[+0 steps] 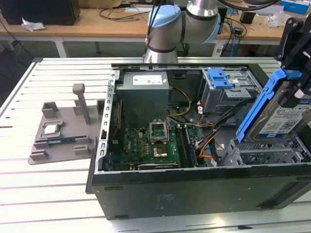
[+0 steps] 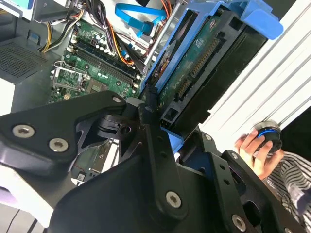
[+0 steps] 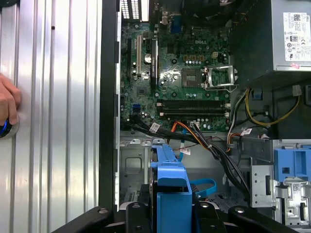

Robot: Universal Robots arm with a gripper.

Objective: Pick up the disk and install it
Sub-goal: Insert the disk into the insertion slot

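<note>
the table (image 1: 48,194) carries the open case (image 1: 194,189), which lies on its side so its inside faces up and i can reach in from above. the board (image 1: 141,143) fills the middle of the exterior view. the cage (image 1: 228,92) sits right of centre, and at the lower right below it is a bare metal bay (image 1: 265,155). i judge that bay to be where the disk goes.

the disk (image 1: 286,116) hangs at the exterior view's right edge, above the bay and not yet in it. it is steeply tilted, with its label toward that camera. the tilt looks suited to feeding one edge in first.

my gripper (image 3: 172,216) is pressed together on the disk, pinching it across its thickness. one finger lies against the circuit face, which the second wrist view shows. so the disk is picked up but not seated.

a hand (image 2: 252,145) rests on a round knob (image 2: 269,133) on the table, outside the case and apart from me.
</note>
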